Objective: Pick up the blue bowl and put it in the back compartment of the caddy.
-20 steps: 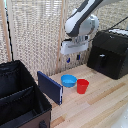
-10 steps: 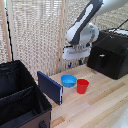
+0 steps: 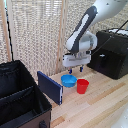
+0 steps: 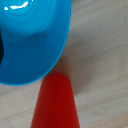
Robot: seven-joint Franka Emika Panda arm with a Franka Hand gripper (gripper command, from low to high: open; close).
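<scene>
The blue bowl (image 3: 68, 80) sits upright on the wooden table, touching or nearly touching the red cup (image 3: 82, 86) on the exterior view's right. My gripper (image 3: 75, 68) hangs just above the bowl's far rim, its fingers apart and empty. The wrist view is filled by the blue bowl (image 4: 30, 40) with the red cup (image 4: 55, 102) close beside it; no fingers show clearly there. The black fabric caddy (image 3: 20, 107) stands at the exterior view's left, its back compartment (image 3: 12, 80) open at the top behind the divider.
A dark-blue flat panel (image 3: 50, 86) stands on edge between the caddy and the bowl. A black hard-shelled box (image 3: 112, 52) sits at the exterior view's right, behind the cup. A bamboo screen backs the table.
The arm has come down and slightly toward the exterior view's right, bringing the gripper from well above the bowl to just over it. Bowl and cup have not moved.
</scene>
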